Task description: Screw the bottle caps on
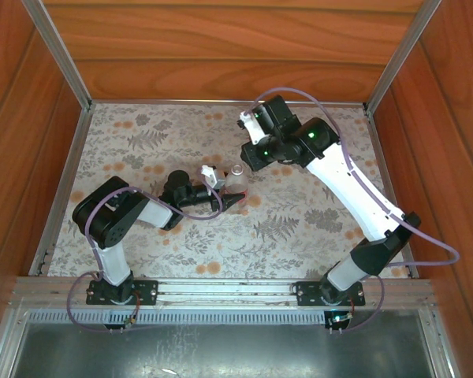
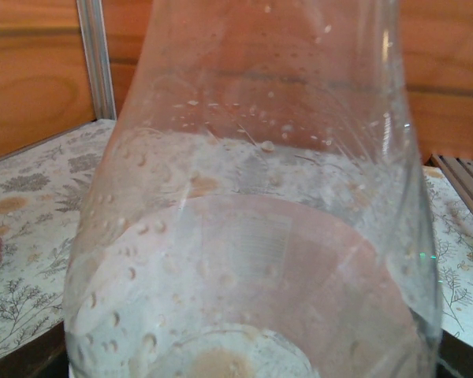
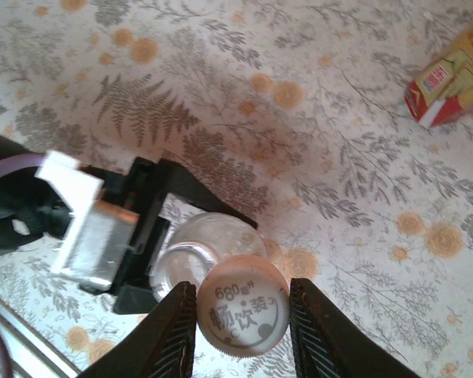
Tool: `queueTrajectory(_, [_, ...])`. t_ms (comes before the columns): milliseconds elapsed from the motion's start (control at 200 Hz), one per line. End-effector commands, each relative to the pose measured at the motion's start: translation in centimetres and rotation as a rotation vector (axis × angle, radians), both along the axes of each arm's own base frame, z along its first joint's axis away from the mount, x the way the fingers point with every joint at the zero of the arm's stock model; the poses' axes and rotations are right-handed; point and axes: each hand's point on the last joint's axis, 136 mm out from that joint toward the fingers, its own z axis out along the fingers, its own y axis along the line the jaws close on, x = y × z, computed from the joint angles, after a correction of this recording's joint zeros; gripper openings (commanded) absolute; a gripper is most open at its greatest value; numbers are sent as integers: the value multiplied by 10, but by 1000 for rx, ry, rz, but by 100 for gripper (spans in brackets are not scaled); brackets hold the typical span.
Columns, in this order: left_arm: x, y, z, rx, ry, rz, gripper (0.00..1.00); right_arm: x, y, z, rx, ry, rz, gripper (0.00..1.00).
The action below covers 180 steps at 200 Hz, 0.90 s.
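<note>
Left claw is clamped round the clear bottle, droplets beading its inside wall. Right claw pinches the whitish printed cap, right beside that bottle.

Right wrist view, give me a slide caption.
Right gripper holding a whitish cap close above the clear bottle.

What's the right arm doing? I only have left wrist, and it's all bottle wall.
Observer: The right end effector is shut on a cap, at the top of the bottle.
Operator: Cap seated?
Observer: No. From the right wrist the cap overlaps the bottle's top, printed side up.
Operator: Is left actually gripping?
Observer: Yes. The left end effector has a finger on each side of the bottle.
</note>
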Motion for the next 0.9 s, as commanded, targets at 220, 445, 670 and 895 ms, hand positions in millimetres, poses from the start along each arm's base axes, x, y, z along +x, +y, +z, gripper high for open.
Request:
queueTrajectory(220, [-1,0,-11,22,23,-16,70,-12,16,-16,-56,23,71,36])
queueTrajectory(445, [0,0,-11,21,29,-16,69,-8,14,-26,-91,30,60,37])
queueTrajectory(670, [1,-1,-10,17,40,-14,67,-11,17,-31,-88,48,86,36])
queueTrajectory(895, [2,-1,-11,17,42,-12,67,-15,18,-37,-102,77,100,36])
